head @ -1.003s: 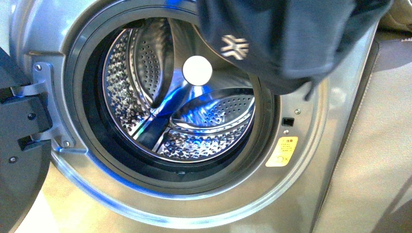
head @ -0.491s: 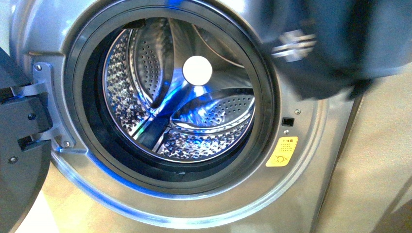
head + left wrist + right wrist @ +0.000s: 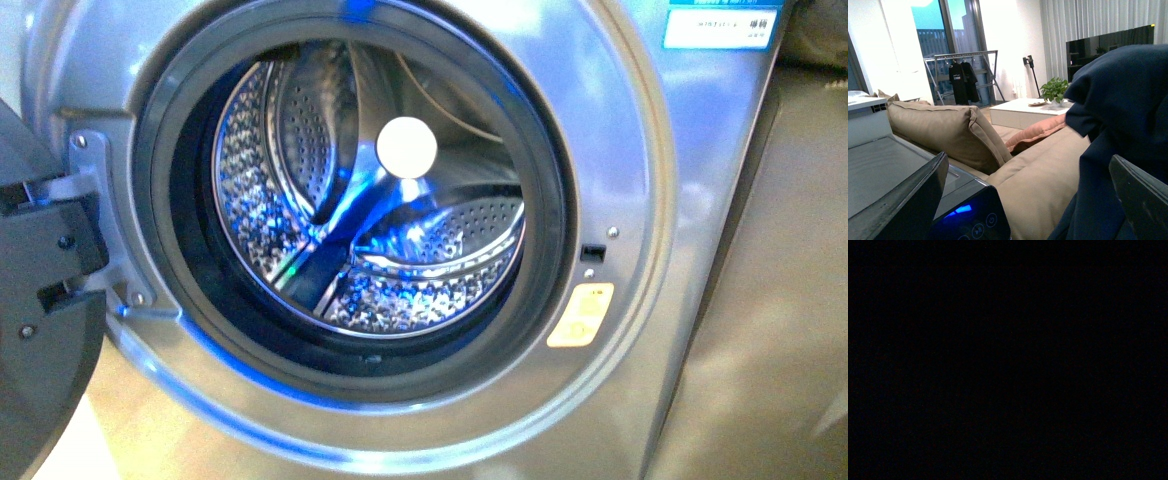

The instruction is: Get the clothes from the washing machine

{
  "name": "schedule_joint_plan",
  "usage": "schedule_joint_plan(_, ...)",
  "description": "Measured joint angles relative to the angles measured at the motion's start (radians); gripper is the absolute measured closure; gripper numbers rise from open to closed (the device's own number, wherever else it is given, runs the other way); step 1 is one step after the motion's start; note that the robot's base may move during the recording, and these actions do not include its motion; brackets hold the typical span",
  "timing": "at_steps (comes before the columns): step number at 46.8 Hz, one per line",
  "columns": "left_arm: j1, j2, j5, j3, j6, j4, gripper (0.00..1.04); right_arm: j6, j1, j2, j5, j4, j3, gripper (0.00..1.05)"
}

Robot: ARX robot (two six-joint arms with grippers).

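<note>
Where the front view faces the washing machine [image 3: 640, 200], the round door [image 3: 40, 330] stands swung open at the left. The perforated steel drum [image 3: 370, 200] is exposed and shows only its bare wall and paddles, lit blue. A yellow sticker [image 3: 582, 314] sits on the front panel just beside the door seal, and a white label [image 3: 720, 25] occupies the upper corner on the same side.

The clothes [image 3: 1128, 115] appear only in the left wrist view. They form a dark navy mass outside the machine, in front of a tan sofa [image 3: 948, 127]. They hang just beside and partly behind one finger [image 3: 1143, 200] of the left gripper [image 3: 1028, 160]; contact cannot be confirmed. The two fingers stand wide apart with nothing pinched between them. The machine's black control panel [image 3: 973, 220] glows blue near the other finger. A clothes rack [image 3: 960, 75] and a low white table [image 3: 1023, 107] with a plant [image 3: 1053, 90] stand beyond the sofa.

The right wrist view is dark. The right gripper shows in no picture, so its state cannot be told.
</note>
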Motion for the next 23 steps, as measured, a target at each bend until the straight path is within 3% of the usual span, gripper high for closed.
schedule_joint_plan(13, 0.0, 0.0, 0.0, 0.0, 0.0, 0.0, 0.07, 0.021, -0.276, 0.046, -0.131, -0.031, 0.013, 0.95)
schedule_joint_plan(23, 0.0, 0.0, 0.0, 0.0, 0.0, 0.0, 0.07, -0.145, -0.408, 0.11, -0.25, -0.193, -0.058, 0.95)
